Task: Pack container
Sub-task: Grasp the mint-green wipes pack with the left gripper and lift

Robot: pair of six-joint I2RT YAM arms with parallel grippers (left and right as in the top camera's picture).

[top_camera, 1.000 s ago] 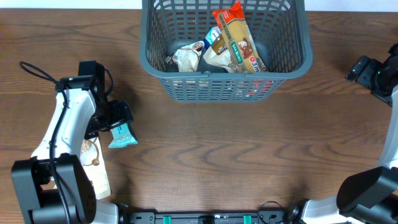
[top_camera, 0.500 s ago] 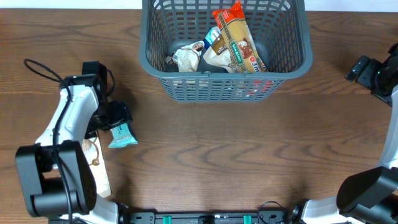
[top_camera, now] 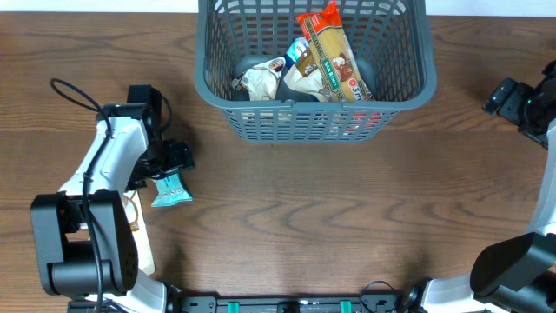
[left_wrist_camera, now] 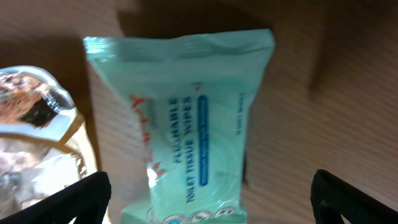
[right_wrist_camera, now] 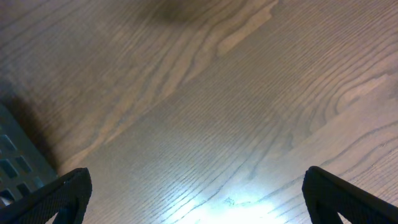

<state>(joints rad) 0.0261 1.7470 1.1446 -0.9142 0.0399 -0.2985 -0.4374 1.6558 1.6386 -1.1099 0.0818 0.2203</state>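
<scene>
The dark grey-blue container (top_camera: 252,126) stands at the top middle of the table and holds a pasta packet (top_camera: 332,63) and other food packets (top_camera: 261,80). A teal pack of tissue wipes (top_camera: 170,189) lies on the table at the left. My left gripper (top_camera: 171,165) hovers just above it, open, its fingers either side of the pack (left_wrist_camera: 186,124) in the left wrist view. My right gripper (top_camera: 504,96) is open and empty over bare wood at the far right.
A clear packet with brown contents (top_camera: 132,228) lies beside the wipes, also in the left wrist view (left_wrist_camera: 34,143). A corner of the container (right_wrist_camera: 15,162) shows in the right wrist view.
My left arm has shifted a little down and to the right over the wipes pack. The pack and the right arm have not moved.
</scene>
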